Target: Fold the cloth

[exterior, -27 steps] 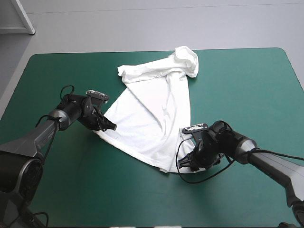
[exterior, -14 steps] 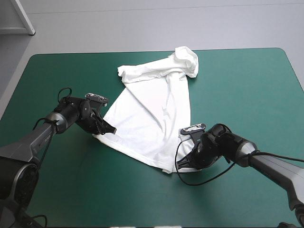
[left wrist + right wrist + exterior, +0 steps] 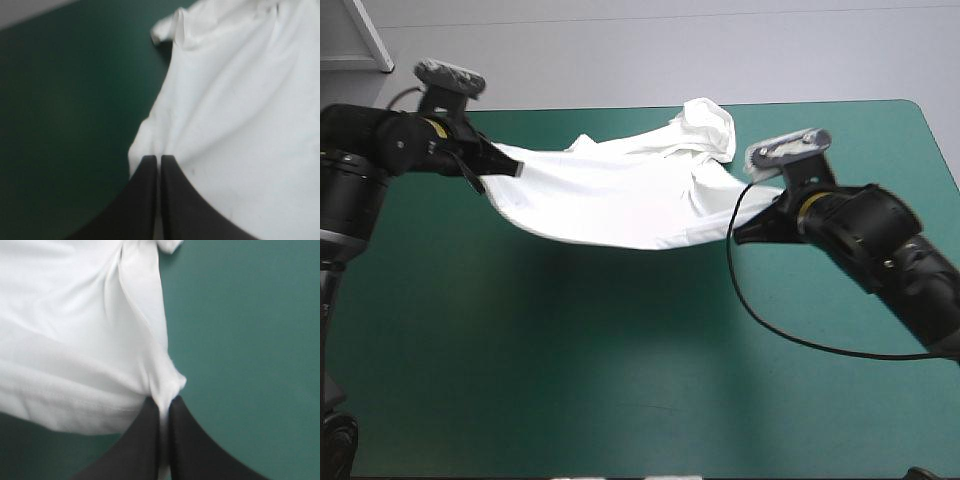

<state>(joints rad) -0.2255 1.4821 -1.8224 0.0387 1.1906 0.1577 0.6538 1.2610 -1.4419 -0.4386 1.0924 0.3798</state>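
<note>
T-shirt: thin white cloth, light and limp. Expect it to sag, swing and crease rather than hold any shape. It isn't fragile, but a thin pinch of fabric could slip out if you jerk it. The best hold looks like the two corners of one edge, which is where it's gripped now.

It hangs over the far half of the teal-green bench, stretched between the two arms. The near edge sags in a shallow curve clear of the bench. The bunched sleeve-and-collar end lies toward the far edge; can't tell whether it touches down there.

Your left pincer is at far left, black fingers all but together, clamped on one corner of the T-shirt. Only a sliver of gap shows, with cloth puckering out from the tips.

Your right pincer is right of centre, likewise clamped on the opposite corner, with a small tuft gathered at its tips.

Both bites look shallow, so keep the tension even and move the arms together.
</note>
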